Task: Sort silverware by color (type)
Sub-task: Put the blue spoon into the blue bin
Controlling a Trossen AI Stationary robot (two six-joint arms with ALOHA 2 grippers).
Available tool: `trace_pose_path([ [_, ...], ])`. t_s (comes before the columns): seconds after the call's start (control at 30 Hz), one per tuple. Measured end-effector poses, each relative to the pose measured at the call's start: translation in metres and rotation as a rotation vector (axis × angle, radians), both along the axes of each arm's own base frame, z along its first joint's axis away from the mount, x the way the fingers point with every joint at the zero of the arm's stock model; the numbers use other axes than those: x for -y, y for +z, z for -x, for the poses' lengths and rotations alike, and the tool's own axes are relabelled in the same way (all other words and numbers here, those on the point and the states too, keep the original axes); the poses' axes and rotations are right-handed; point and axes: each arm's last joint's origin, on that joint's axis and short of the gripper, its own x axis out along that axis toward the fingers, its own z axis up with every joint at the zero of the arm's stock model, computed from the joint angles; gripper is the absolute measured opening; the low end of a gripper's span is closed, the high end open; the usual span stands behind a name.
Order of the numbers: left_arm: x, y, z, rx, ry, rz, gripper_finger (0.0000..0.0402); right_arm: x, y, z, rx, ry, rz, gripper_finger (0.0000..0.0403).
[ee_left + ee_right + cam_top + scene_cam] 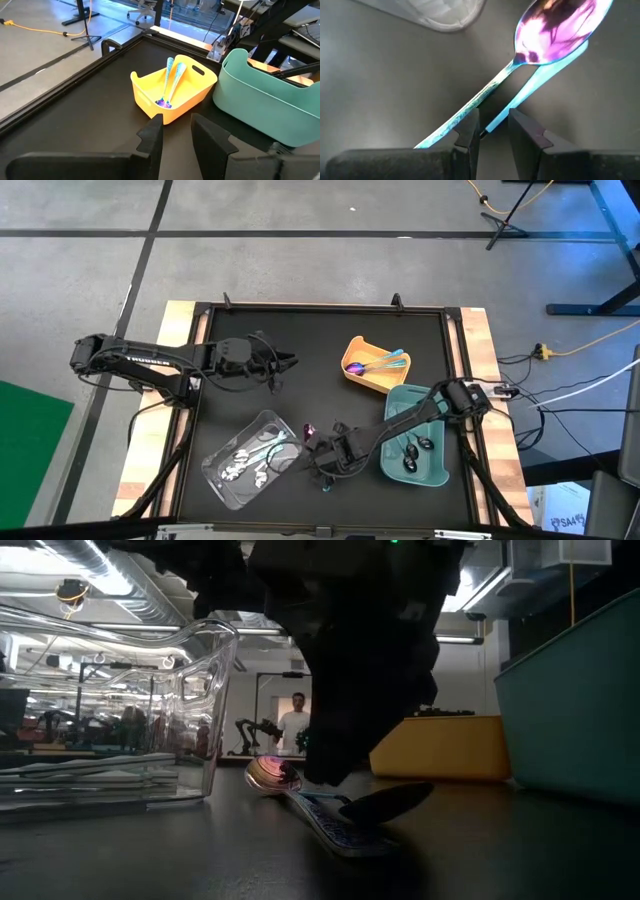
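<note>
Spoon (547, 27) duty was mid-swing when I looked over: the right claw (492, 131) was down on the black worktop (300, 340) at about 6 o'clock, between the clear tray (232, 476) and the teal tray (440, 476). Its fingers (467, 131) were open just above the thin handle of an iridescent purple-blue spoon that lay across another, not gripping either yet, bowl pointing away from the claw. My guess is the trick here would be lifting straight up, since the handle looked skinny and the spoon could swivel, then heading for the yellow tray (355, 375) at 1 o'clock, where two matching spoons (170, 85) already sat. Silver ones were in the clear tray, dark ones in the teal. The left claw (176, 137) hovered at 10 o'clock, fingers slightly apart, holding nothing.
</note>
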Motion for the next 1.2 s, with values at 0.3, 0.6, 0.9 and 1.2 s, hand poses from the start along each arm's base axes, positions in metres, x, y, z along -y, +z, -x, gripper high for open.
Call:
trace_pose_path([
  [0.3,0.0,0.0,0.0,0.004,0.008,0.02,0.0094,0.0,-0.012,-0.002,-0.027,-0.011,0.011,0.009],
  [0.6,0.0,-0.002,0.001,-0.017,0.009,0.021,0.0094,0.0,-0.02,-0.002,-0.05,-0.012,0.023,0.009],
  [0.9,0.0,-0.003,0.001,-0.023,0.009,0.021,0.0094,0.0,-0.022,-0.002,-0.055,-0.012,0.029,0.0067],
  [1.2,0.001,-0.003,0.001,-0.023,0.006,0.023,0.0094,0.001,-0.023,-0.001,-0.065,-0.011,0.032,0.0004],
])
